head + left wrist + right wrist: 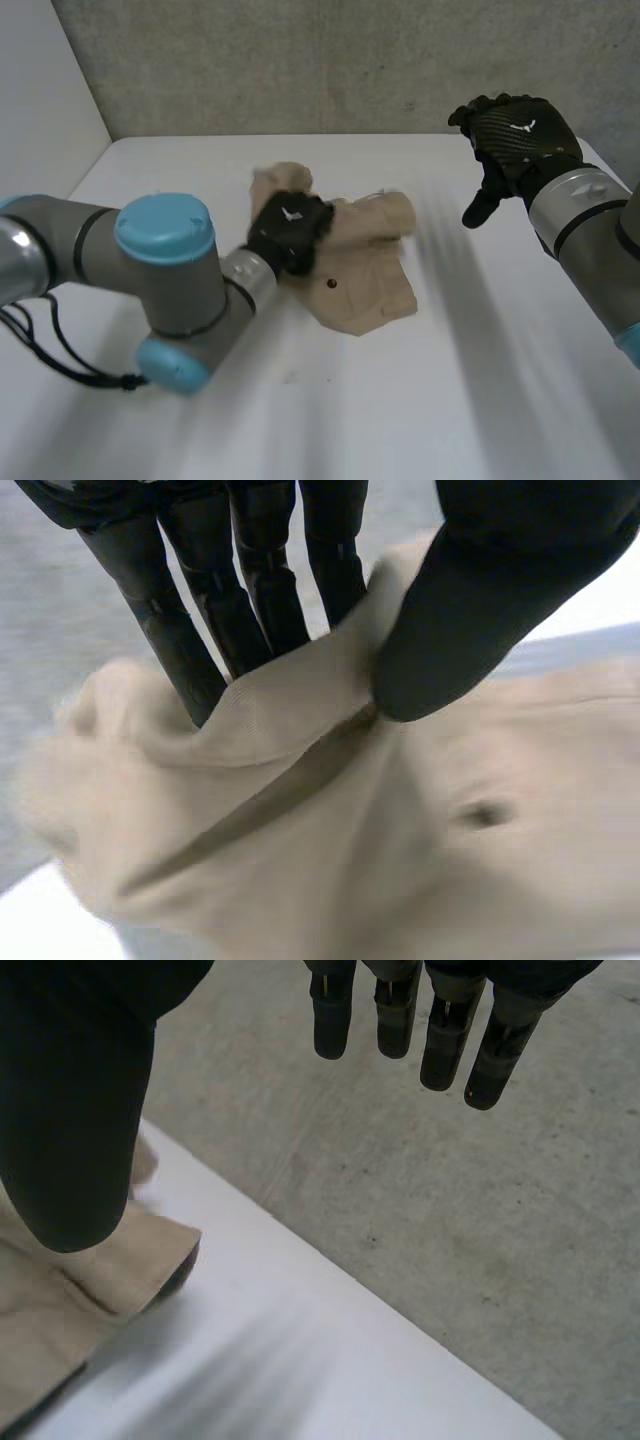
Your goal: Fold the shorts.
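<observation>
Item, the table (480,380): bears the shorts (365,275), lying crumpled near its middle, somewhat towards the far edge; the wall (300,60) stands behind that edge

Item, the left hand (290,232): on the left part of the shorts, its arm reaching in from the near left; the left wrist view has a raised fold of the shorts (420,820) between its fingers (200,640) and thumb

Item, the right hand (510,135): above the table's far right, right of the shorts and well apart from them; the right wrist view has the shorts (60,1300) on the table (300,1360) beyond its thumb, fingers (400,1020) clear of the cloth
</observation>
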Action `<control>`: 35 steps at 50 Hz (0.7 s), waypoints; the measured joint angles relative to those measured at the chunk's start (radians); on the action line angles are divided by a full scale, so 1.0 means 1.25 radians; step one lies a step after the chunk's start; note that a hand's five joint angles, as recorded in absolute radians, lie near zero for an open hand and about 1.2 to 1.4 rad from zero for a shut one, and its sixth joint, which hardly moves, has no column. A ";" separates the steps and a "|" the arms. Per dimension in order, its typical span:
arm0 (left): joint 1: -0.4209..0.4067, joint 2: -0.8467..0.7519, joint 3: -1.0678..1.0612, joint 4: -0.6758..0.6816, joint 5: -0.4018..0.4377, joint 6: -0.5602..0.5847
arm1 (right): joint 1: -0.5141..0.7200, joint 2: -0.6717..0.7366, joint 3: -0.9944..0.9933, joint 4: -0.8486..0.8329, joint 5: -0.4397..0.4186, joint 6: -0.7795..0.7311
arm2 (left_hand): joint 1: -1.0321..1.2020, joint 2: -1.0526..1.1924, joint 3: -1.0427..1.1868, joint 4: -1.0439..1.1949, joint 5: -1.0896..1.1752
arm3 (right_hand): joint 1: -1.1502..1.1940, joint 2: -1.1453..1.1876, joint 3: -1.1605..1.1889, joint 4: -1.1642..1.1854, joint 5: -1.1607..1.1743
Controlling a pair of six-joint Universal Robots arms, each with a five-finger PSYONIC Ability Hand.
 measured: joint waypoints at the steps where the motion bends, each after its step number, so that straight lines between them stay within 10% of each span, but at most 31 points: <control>1: -0.027 0.040 -0.035 -0.029 0.002 0.000 | -0.002 0.000 -0.002 0.013 -0.009 -0.031 | -0.005 -0.021 -0.020 -0.020 -0.018 | 0.000 0.000 0.000 0.000 0.000; 13: -0.128 0.200 -0.200 -0.103 0.008 0.008 | -0.010 0.001 0.012 0.119 -0.121 -0.177 | -0.538 -0.544 -0.537 -0.547 -0.547 | 0.020 0.032 0.045 0.024 0.028; 35: 0.095 0.375 -0.231 -0.142 0.024 -0.001 | -0.009 0.117 0.000 0.060 -0.158 -0.001 | -0.653 -0.675 -0.665 -0.677 -0.674 | 0.020 0.032 0.045 0.024 0.028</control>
